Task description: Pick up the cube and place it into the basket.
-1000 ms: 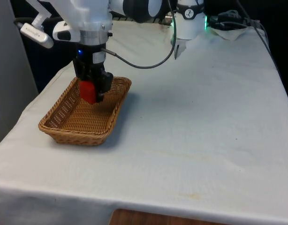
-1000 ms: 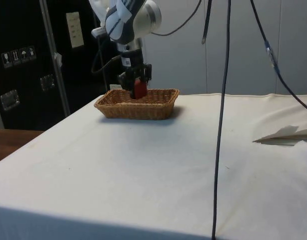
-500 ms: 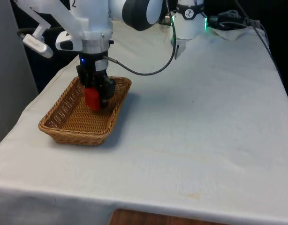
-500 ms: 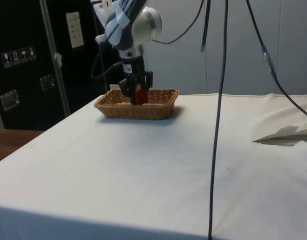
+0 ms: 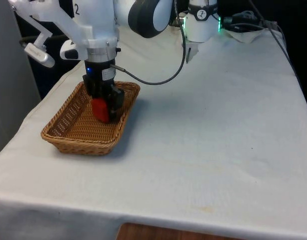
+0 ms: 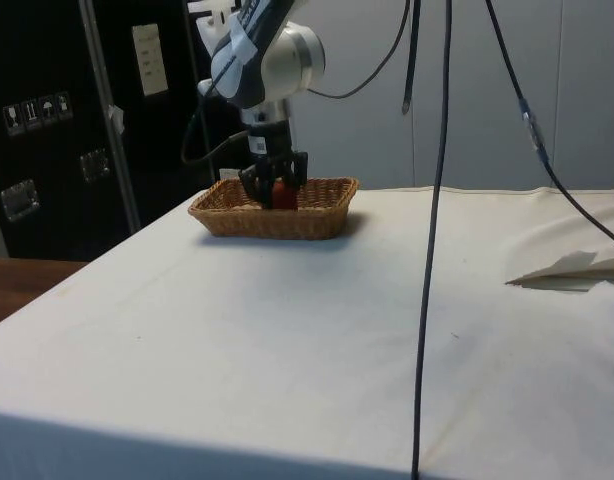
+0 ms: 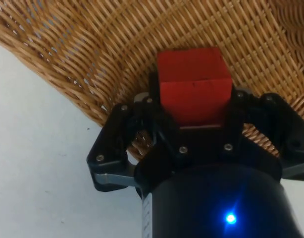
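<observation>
We are seeing the black gripper point(image 5: 104, 111) clamping the red cube point(image 5: 100, 109) between its fingers, hanging low inside the wicker basket point(image 5: 68, 137), toward its far end, on the white-clothed table point(image 5: 208, 130).

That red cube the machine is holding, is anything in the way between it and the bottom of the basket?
Nothing visible is. The gripper holds the red cube inside the rim of the wicker basket, over bare weave, and the wrist view shows woven floor directly past the cube. Whether it already touches the floor cannot be told.
</observation>
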